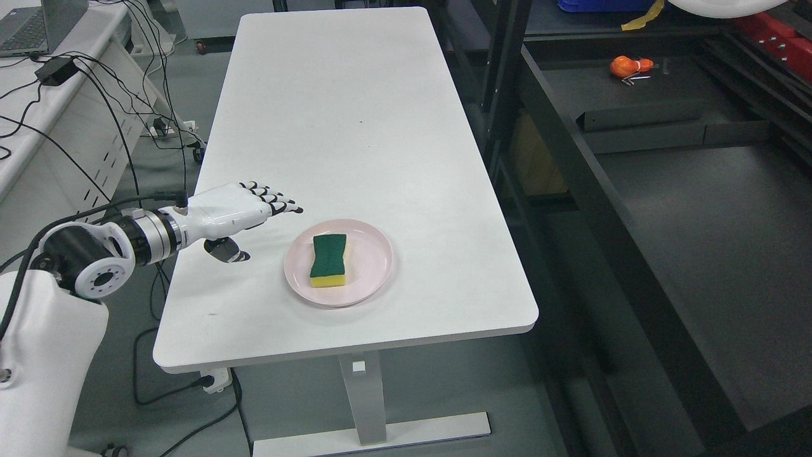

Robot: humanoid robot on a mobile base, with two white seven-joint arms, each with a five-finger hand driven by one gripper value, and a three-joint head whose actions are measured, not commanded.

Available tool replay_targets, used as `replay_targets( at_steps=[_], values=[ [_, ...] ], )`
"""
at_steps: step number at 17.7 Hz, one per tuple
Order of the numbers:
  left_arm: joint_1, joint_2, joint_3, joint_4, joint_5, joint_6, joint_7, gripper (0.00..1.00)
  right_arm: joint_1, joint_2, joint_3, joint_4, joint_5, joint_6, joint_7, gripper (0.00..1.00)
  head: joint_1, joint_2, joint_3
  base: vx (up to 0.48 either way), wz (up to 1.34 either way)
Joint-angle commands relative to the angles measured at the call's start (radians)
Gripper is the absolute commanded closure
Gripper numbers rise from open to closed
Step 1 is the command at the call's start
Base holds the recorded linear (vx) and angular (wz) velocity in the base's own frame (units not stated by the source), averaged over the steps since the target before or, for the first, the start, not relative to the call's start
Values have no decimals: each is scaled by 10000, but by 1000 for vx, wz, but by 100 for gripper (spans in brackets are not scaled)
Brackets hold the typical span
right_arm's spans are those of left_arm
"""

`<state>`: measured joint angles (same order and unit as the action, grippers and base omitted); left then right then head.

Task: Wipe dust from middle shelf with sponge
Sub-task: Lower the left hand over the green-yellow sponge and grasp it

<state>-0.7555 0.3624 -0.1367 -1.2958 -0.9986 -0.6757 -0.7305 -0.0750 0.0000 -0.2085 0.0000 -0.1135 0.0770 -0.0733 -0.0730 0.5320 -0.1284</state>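
Head view showed one long white rectangular table (355, 127) on a single white pedestal leg, and on its near end one round pale-pink plate (374, 251). One sponge, green on top with a yellow base and a pinched waist (329, 259), lay flat in the middle of that plate, touched by nothing. One robot hand was in sight: the white left hand with black-banded fingers (238, 212), reaching in from the lower left over the table's near-left part, to the left of the plate and apart from it. Its four fingers (276, 200) were stretched out nearly straight and close together, pointing toward the plate, while the thumb hung below the palm; the hand was unclenched and held nothing, and whether it touched the tabletop could not be told. To the right of the table stood a dark metal shelving unit (634, 190) with one small orange object (625, 65) lying on a far part of its surface. At the upper left, one laptop (28, 28) sat on a second white desk, with black cables (127, 95) trailing down from it.
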Motion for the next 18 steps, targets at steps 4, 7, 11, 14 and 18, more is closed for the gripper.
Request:
replay_targets(
  at_steps=[4, 7, 11, 14, 18],
  values=[
    [-652, -663, -2008, 900, -1380, 84, -12, 17, -1, -175, -1, -175, 0, -3, -3, 0, 0, 0, 0, 0, 0],
    [-652, -893, -2008, 1299, -1824, 176, 49, 20, -1, -175, 14, -175, 0, -3, -3, 0, 0, 0, 0, 0, 0],
    [-834, -1168, -2008, 1376, -1918, 345, 49, 23, -1, -175, -1, -175, 0, -3, -3, 0, 0, 0, 0, 0, 0],
    [-1080, -1261, -2008, 1376, -1918, 376, 49, 24, -1, -175, -1, -175, 0, -3, -3, 0, 0, 0, 0, 0, 0],
    [-1097, -1490, -2069, 1391, -1963, 407, 49, 27, -1, -175, -1, -175, 0, -3, -3, 0, 0, 0, 0, 0, 0]
  ],
)
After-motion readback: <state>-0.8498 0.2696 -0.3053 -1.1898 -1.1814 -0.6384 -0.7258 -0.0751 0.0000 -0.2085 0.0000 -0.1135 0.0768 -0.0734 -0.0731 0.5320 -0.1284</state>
